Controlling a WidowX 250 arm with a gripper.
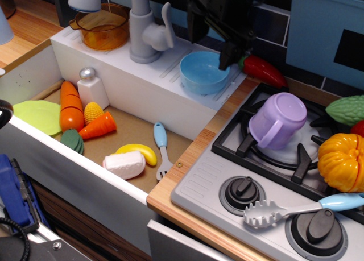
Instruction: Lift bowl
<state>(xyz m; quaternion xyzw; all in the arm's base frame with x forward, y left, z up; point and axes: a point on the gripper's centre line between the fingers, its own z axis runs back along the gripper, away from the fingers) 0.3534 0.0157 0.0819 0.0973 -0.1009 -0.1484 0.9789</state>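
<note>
The claw (211,48) is hanging with its fingers spread open, not yet around the rim of the bowl (203,72) — the light-blue bowl is sitting just below it, on the white ledge. The red pepper (263,70) is lying just beside one finger — that spread is probably meant to let one side dip inside the rim for a pinch.

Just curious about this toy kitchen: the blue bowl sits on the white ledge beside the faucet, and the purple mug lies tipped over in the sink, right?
Not quite. The light-blue bowl does sit on the white ledge beside the faucet, but the purple mug lies tipped on the stove burner, not in the sink, as observation.image shows.
</note>
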